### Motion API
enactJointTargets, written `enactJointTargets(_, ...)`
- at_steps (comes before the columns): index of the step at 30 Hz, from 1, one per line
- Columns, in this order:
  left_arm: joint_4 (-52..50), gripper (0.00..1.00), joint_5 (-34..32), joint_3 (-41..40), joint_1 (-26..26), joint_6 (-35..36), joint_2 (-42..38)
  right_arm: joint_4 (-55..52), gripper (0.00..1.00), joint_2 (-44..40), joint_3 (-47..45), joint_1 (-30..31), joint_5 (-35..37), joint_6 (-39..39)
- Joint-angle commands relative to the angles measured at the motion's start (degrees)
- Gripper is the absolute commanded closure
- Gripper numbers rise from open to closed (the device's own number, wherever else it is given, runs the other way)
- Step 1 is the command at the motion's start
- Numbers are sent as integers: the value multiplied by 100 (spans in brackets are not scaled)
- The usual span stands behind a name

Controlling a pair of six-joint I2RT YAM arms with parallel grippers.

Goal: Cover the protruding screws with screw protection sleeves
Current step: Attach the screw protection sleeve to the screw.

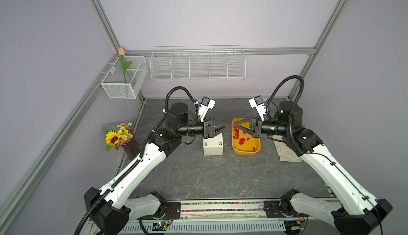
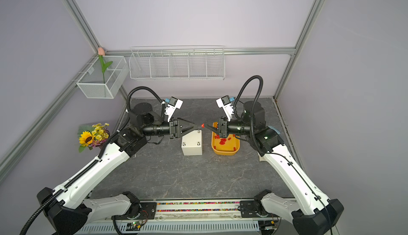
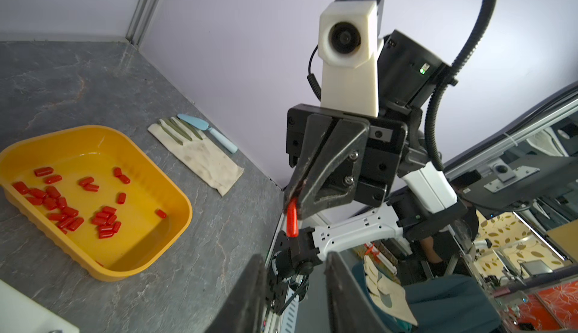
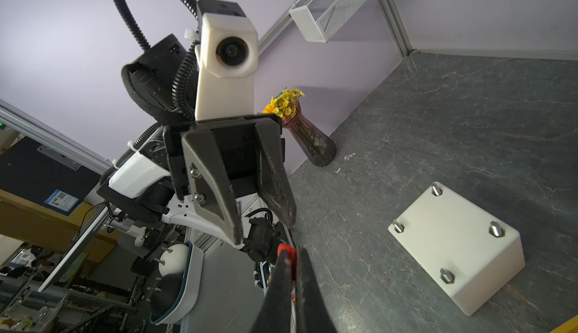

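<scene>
Screws: four short silver screws (image 4: 496,228) are seen standing upright at the top corners of a white box (image 4: 453,247); all four are uncovered.
Box: it is set mid-table on the grey table (image 2: 176,174), just left of the yellow tray (image 2: 225,152) and apart from it.
Held piece: one smooth, tube-shaped red sleeve (image 3: 292,218) is pinched at one end by the closed fingers of the right gripper (image 3: 289,196). It is held off the table, around the far ends of the box and tray.
Left gripper (image 4: 265,231): its fingers are parted with nothing between them. They are pointed at the red sleeve from just left of it, without touching.
Tray contents: many loose red sleeves (image 3: 62,209) are lying flat inside, mostly bunched toward the left side, with a few scattered.
Wire rack (image 1: 197,65): it is hung on the far wall and divided into five compartments.
Mesh basket (image 1: 124,79): it is hung in the far left corner, and a single tulip (image 1: 121,51) is stood in it.
Vase (image 4: 312,140): it is placed at the table's left edge, and yellow flowers (image 4: 286,101) are held in it.
</scene>
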Motion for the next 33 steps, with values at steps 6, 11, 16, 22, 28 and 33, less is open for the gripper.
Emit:
enactJointTargets(6,1541,55,-955,-638,-90,-1041,-164,1173,93,-396,-549,89,769,1038)
enactJointTargets(11,1776,55,-1249,-669,-345,-1020,-155,1353,93,-392,-703,212,1012,1164)
enactJointTargets(16,2165,55,-1201,-712,-403,-1217,-87,1596,93,-339,-790,334,1029,1286)
enactJointTargets(22,2139,50,-1174,-647,-421,-1211,3,1936,93,-387,-880,363,949,1438)
enactJointTargets(28,2142,56,-1106,-556,-500,-1193,139,2065,93,-370,-909,373,922,1522)
enactJointTargets(33,2229,76,-954,-472,-518,-1193,210,2071,94,-361,-933,377,960,1520)
